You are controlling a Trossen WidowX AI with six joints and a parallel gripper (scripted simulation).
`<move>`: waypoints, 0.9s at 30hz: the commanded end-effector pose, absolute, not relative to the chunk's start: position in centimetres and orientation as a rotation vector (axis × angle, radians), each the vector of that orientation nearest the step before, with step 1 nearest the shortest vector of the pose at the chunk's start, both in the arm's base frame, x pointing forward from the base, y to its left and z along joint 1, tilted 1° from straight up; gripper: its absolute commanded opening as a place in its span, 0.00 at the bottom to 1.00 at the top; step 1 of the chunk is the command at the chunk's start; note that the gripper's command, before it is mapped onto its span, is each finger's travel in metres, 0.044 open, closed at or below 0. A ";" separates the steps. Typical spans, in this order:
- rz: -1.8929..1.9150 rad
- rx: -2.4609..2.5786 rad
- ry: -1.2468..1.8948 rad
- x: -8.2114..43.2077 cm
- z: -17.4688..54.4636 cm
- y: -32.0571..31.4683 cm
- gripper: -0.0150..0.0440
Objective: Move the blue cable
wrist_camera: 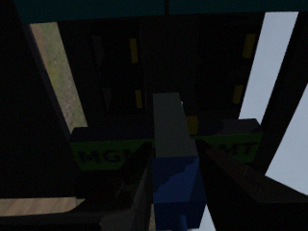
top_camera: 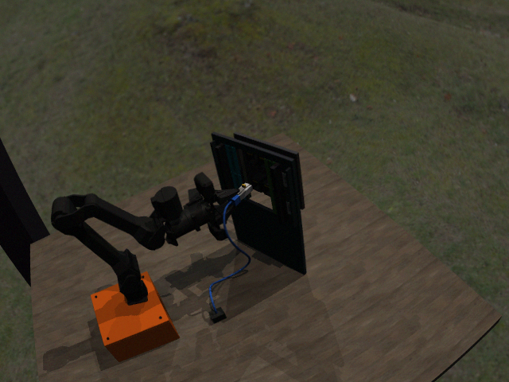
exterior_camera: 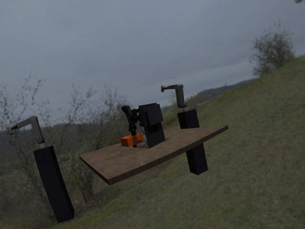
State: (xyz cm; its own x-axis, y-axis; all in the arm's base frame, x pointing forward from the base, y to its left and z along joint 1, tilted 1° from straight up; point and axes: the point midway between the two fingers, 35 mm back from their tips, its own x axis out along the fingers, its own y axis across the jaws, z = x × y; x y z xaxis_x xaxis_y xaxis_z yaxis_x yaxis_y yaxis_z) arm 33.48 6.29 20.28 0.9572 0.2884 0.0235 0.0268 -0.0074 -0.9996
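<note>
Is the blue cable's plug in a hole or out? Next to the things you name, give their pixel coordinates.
Out. The top view shows the pale plug (top_camera: 245,190) (wrist_camera: 170,126) whole, its front end free, held in the claw (top_camera: 243,193) (wrist_camera: 172,148) before the dark panel (top_camera: 269,234) (exterior_camera: 155,135).

The black arm (top_camera: 114,216) (exterior_camera: 127,115) reaches forward, elbow bent, claw (top_camera: 243,202) (wrist_camera: 172,148) clamped shut on something

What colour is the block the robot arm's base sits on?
Orange, clearest in the top view.
</note>
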 end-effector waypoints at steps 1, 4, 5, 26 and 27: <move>0.215 -1.573 -0.252 33.4 18.9 6.3 0.25; 0.215 -1.573 -0.251 33.3 18.0 6.3 0.25; 0.215 -1.573 -0.251 33.3 17.7 6.3 0.25; 0.192 -1.571 -0.228 33.0 15.9 6.8 0.25; 0.189 -1.570 -0.225 33.0 15.9 6.8 0.25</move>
